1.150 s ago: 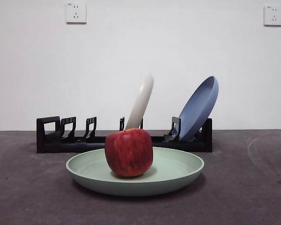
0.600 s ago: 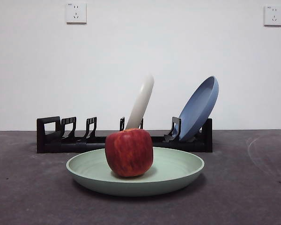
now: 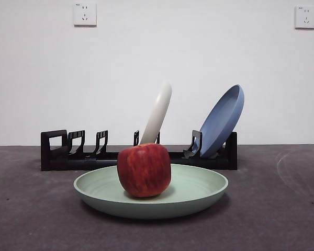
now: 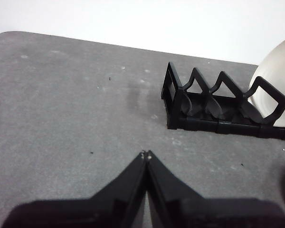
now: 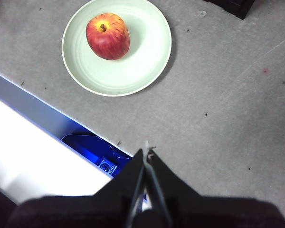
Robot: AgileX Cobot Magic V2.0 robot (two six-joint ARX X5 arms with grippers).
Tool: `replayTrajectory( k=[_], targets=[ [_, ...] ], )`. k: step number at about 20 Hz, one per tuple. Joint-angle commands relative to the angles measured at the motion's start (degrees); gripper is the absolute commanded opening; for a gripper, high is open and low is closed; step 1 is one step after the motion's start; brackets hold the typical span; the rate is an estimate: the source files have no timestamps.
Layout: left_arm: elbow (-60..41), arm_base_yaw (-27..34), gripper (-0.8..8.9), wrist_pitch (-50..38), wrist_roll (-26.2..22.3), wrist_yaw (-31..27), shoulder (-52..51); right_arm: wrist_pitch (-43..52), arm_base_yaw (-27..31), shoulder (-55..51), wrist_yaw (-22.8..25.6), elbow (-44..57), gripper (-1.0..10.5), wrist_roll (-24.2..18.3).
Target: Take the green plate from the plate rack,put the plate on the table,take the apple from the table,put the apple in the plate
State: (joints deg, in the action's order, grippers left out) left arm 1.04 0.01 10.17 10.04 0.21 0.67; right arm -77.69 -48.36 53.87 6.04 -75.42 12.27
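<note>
The pale green plate [image 3: 199, 189] lies flat on the dark grey table [image 3: 282, 219], in front of the black plate rack [image 3: 60, 149]. The red apple [image 3: 144, 169] sits in the plate, left of its middle. The right wrist view shows plate [image 5: 142, 57] and apple [image 5: 107, 35] from above. My right gripper [image 5: 146, 153] is shut and empty, well away from the plate, above the table's edge. My left gripper [image 4: 145, 154] is shut and empty over bare table, short of the rack's handle end [image 4: 173, 97]. Neither arm shows in the front view.
A cream-white plate [image 3: 158, 112] and a blue plate [image 3: 223, 120] lean in the rack. The white plate's edge shows in the left wrist view [image 4: 280, 80]. The table's edge with a drop beyond it [image 5: 52, 118] runs near my right gripper.
</note>
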Motion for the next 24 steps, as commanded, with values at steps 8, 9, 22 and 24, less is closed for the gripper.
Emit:
replayTrajectory(
  k=[8, 9, 22, 24],
  targets=[
    [-0.4, 0.2, -0.03, -0.6, -0.9, 0.0, 1.1, -1.2, 0.0, 0.0, 0.2, 0.2, -0.2, 0.6],
    [-0.4, 0.2, -0.03, -0.6, -0.9, 0.0, 1.2, -1.2, 0.0, 0.0, 0.2, 0.2, -0.2, 0.6],
    [-0.4, 0.2, -0.03, -0.6, -0.9, 0.0, 2.9, -1.2, 0.2, -0.2, 8.9, 0.2, 0.0, -3.1],
    [-0.4, 0.2, -0.03, -0.6, -0.9, 0.0, 3.1, -1.2, 1.1, -0.2, 10.4, 0.2, 0.0, -4.0]
  ],
)
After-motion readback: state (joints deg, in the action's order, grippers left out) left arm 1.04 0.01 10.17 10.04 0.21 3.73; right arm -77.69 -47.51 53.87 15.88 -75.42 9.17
